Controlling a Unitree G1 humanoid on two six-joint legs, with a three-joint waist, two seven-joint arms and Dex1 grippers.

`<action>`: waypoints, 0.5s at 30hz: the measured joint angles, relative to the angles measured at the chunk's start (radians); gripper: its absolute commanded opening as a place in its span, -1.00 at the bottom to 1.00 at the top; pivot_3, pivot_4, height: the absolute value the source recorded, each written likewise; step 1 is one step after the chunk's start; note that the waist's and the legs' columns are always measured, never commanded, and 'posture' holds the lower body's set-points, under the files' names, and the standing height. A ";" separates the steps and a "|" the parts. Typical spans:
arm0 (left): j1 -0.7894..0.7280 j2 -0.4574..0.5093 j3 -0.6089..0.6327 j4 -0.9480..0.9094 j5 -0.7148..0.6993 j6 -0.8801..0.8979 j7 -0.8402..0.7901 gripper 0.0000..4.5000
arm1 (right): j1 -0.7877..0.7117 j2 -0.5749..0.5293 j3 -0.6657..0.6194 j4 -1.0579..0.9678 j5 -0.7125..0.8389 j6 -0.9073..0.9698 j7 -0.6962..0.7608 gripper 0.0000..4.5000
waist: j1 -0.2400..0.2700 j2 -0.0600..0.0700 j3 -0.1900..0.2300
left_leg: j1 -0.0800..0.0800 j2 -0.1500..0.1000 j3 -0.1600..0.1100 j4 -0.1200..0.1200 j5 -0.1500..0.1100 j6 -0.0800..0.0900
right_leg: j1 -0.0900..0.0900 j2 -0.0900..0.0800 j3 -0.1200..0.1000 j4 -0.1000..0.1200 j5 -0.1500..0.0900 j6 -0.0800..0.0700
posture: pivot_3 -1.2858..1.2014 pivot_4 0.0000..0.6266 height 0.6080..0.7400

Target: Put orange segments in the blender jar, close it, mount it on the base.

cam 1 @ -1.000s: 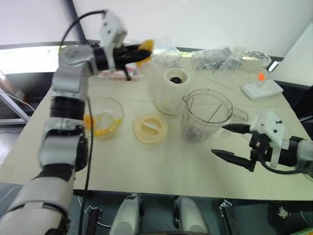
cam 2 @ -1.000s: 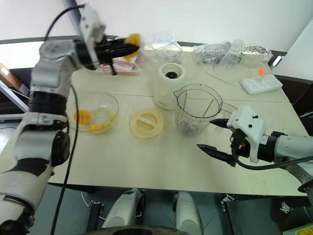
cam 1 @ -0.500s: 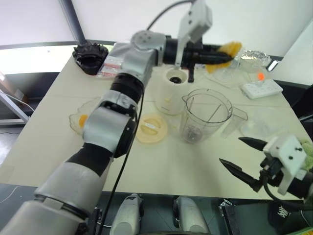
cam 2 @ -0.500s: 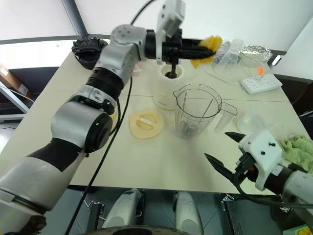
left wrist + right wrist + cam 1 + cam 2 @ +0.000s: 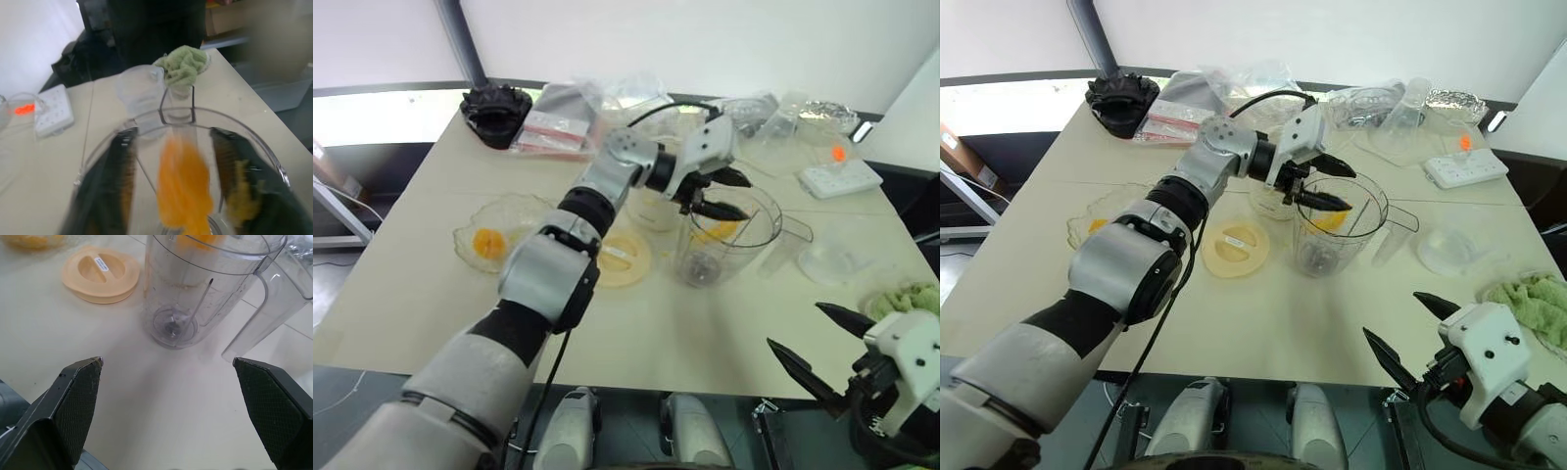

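Left gripper (image 5: 732,194): positioned over the mouth of the blender jar (image 5: 729,235). The fingers stand apart with the just-released segment between them. Half a second ago they were pinched on an orange segment above the back of the table, beyond the base.
Released segment (image 5: 183,182): between the parted fingers in the left wrist view, blurred, just inside the jar rim. Judged to be dropping into the jar.
Right gripper (image 5: 1417,328): held raised at the near table edge, well apart from the jar. Jaws spread wide and empty, as they were a second ago.
Blender jar: upright on the table, lid off, just beside the base (image 5: 651,208).
Lid (image 5: 101,273): flat cream disc lying on the table next to the jar.
Remaining orange segments (image 5: 489,241): in the shallow glass bowl (image 5: 521,211) on the robot's left side of the table.
Task meaning: the loading step is under way; one more piece is delivered. Closing the jar and mounting it on the base are not yet done.
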State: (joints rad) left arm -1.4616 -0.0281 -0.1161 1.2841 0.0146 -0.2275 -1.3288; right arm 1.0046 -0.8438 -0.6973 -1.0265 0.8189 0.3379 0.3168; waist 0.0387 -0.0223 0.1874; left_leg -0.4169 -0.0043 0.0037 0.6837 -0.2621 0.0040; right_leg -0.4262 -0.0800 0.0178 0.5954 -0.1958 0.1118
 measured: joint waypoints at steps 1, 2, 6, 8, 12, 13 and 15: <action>0.001 -0.002 0.000 0.004 0.002 0.001 0.002 0.87 | 0.016 -0.007 0.007 0.000 0.000 -0.021 -0.014 1.00 | 0.000 0.000 0.000 | 0.000 0.000 0.000 0.000 0.000 0.000 | 0.000 0.000 0.000 0.000 0.000 0.000 | 0.03 -0.52 1.00; 0.001 -0.003 0.001 0.004 0.004 0.001 0.003 0.97 | 0.028 -0.014 0.009 0.000 0.000 -0.034 -0.025 1.00 | 0.000 0.000 0.000 | -0.001 0.000 0.000 0.000 0.000 0.000 | 0.000 -0.001 0.000 0.000 0.000 0.000 | 0.03 -0.52 1.00; 0.001 -0.006 0.016 0.004 -0.001 0.003 0.010 0.97 | 0.067 -0.042 0.010 0.000 0.000 -0.076 -0.059 1.00 | 0.001 0.000 0.000 | -0.001 0.000 0.000 0.000 0.000 0.000 | 0.000 0.000 0.000 -0.001 0.000 0.000 | 0.03 -0.52 1.00; -0.003 -0.008 0.041 0.004 -0.017 0.013 0.013 0.97 | 0.074 -0.044 0.010 0.000 0.000 -0.083 -0.071 1.00 | 0.001 0.000 0.000 | -0.001 0.000 -0.001 0.000 0.000 0.000 | 0.000 0.000 -0.001 -0.001 0.000 0.000 | 0.03 -0.52 1.00; -0.034 -0.012 0.099 -0.007 -0.058 0.047 0.026 0.97 | 0.076 -0.044 0.011 -0.001 -0.023 -0.063 -0.075 1.00 | 0.001 0.000 0.000 | -0.002 0.000 -0.001 0.000 0.000 0.000 | -0.001 0.000 -0.001 -0.001 0.000 0.000 | 0.03 -0.52 1.00; -0.040 -0.011 0.108 -0.018 -0.071 0.052 0.023 0.97 | 0.068 -0.043 0.013 -0.001 -0.041 -0.037 -0.074 1.00 | 0.001 0.000 0.000 | -0.002 0.000 -0.001 0.000 0.000 0.000 | -0.001 0.000 -0.001 -0.001 0.000 0.000 | 0.03 -0.52 1.00; -0.045 0.001 0.127 -0.043 -0.089 0.064 0.019 0.97 | 0.035 -0.034 0.016 -0.001 -0.069 0.012 -0.073 1.00 | 0.000 0.000 0.000 | -0.002 0.000 -0.001 0.000 0.000 0.000 | -0.001 0.000 -0.001 -0.001 0.000 0.000 | 0.03 -0.52 1.00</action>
State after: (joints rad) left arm -1.5067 -0.0267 0.0110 1.2407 -0.0741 -0.1634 -1.3094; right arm 1.0398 -0.8783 -0.6809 -1.0270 0.7495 0.3496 0.2438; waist 0.0383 -0.0222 0.1874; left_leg -0.4190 -0.0045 0.0031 0.6838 -0.2623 0.0043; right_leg -0.4270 -0.0804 0.0172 0.5940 -0.1959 0.1117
